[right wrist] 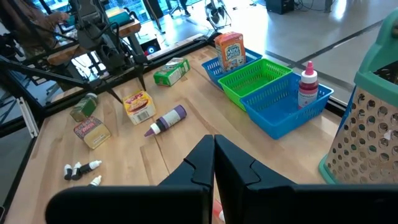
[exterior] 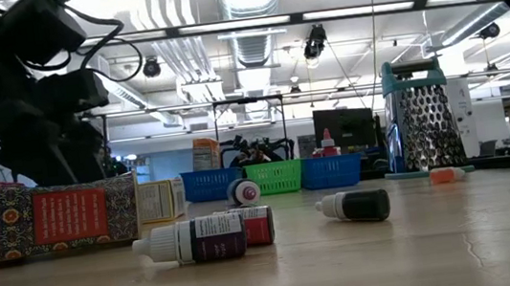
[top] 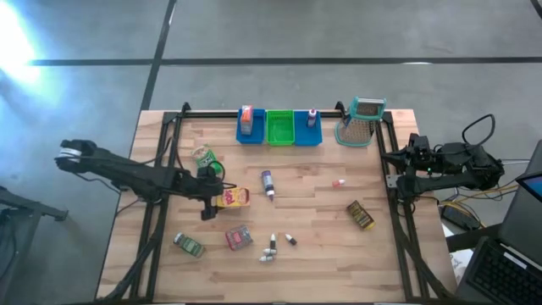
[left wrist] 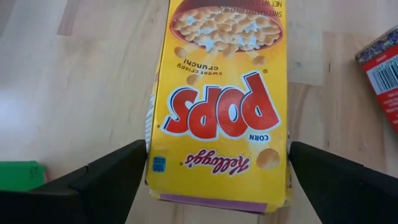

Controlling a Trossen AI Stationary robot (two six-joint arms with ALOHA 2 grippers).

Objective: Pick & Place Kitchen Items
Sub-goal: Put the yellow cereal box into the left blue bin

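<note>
**Left arm lines up on the cereal box**

From above: the left gripper [top: 208, 203] hangs over the yellow cereal box [top: 233, 198] lying flat near the table's middle, a sensible pick since open wood lies around it. The right gripper [top: 405, 166] waits at the table's right edge. At the far edge, the blue bins [top: 251, 135] already hold an orange box [top: 246, 119] and a small bottle [top: 312, 119], so that, I'd judge, is where things go.

Table level: small bottles [exterior: 194, 239] lie in front, the arm looming behind (the cereal box is hard to pick out here).

Left wrist: here's what the others miss: both fingers [left wrist: 102, 180] spread wide, either side of the cereal box, not yet gripping.

Right wrist: its fingers are pressed together, empty, facing the green bin [right wrist: 261, 77] and the grater [right wrist: 367, 124].
</note>
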